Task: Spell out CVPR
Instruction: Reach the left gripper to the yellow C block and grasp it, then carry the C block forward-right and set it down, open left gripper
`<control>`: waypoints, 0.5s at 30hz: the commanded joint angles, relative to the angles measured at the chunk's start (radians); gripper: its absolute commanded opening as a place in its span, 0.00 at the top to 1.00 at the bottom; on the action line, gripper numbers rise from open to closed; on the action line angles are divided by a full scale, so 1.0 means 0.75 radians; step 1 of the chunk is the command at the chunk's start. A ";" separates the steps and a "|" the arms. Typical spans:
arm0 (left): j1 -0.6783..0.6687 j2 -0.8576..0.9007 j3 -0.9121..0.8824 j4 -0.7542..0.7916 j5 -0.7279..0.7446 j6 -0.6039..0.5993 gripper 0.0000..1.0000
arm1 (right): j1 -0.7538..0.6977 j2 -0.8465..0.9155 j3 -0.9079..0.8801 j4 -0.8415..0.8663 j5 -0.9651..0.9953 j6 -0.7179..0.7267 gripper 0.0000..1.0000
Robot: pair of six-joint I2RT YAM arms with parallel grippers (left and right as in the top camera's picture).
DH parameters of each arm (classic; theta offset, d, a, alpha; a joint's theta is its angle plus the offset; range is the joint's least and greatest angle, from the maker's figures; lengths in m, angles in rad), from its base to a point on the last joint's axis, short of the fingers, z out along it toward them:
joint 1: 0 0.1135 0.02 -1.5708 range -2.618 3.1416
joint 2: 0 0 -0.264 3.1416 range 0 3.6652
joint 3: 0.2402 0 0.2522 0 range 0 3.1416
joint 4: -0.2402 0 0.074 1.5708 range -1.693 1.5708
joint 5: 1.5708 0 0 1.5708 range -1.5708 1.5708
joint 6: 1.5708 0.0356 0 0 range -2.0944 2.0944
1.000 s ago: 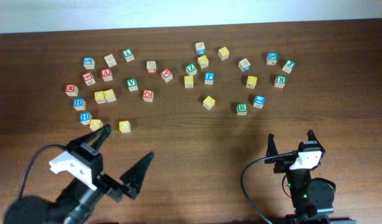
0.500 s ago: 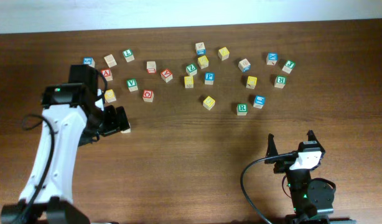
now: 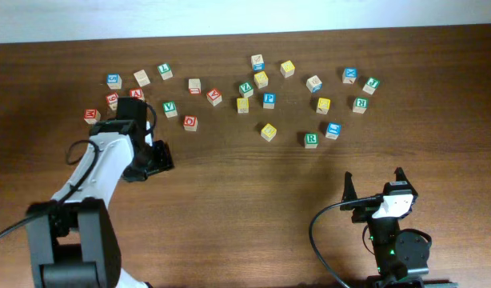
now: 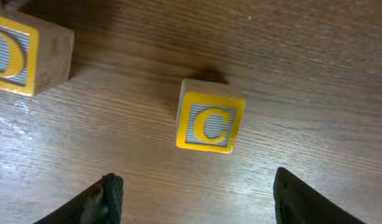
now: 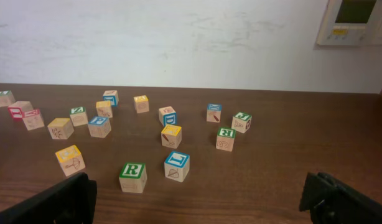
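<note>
In the left wrist view a yellow-faced "C" cube (image 4: pixel 209 123) lies on the wood just ahead of my left gripper (image 4: pixel 197 200). The gripper is open and empty, its fingers wide apart on either side below the cube. In the overhead view my left gripper (image 3: pixel 158 156) covers that cube. A green "V" cube (image 3: pixel 169 107), a second green "V" cube (image 3: pixel 245 88), the blue "P" cube (image 3: pixel 269 99) and the green "R" cube (image 3: pixel 310 139) lie apart. The "R" cube (image 5: pixel 133 176) also shows in the right wrist view. My right gripper (image 3: pixel 373 184) is open and empty at the front right.
Another yellow cube with an "O" (image 4: pixel 23 56) sits to the upper left of the "C" cube. Several other letter cubes are scattered across the back of the table, such as a red one (image 3: pixel 91 116) and a blue one (image 3: pixel 333 130). A white wall (image 5: pixel 178 37) stands behind.
My left arm has swung from the table's front left up over the yellow cube near the left cluster and now hangs above it, open. The right arm has not moved.
</note>
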State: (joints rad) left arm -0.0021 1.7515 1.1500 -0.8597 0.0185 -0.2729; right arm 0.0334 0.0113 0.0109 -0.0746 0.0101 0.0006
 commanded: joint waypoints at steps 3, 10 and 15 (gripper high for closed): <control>-0.012 0.108 -0.009 0.124 0.006 0.083 0.26 | 0.006 -0.008 -0.007 -0.010 0.003 0.005 0.02; -0.047 0.196 -0.009 0.261 -0.055 0.147 0.51 | 0.006 -0.008 -0.007 -0.010 0.003 0.005 0.01; -0.047 0.196 -0.009 0.262 -0.070 0.147 0.64 | 0.006 -0.008 -0.007 -0.010 0.003 0.005 0.02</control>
State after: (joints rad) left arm -0.0391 1.8889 1.1458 -0.6643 -0.0200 -0.1684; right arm 0.0334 0.0113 0.0109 -0.0746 0.0101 0.0006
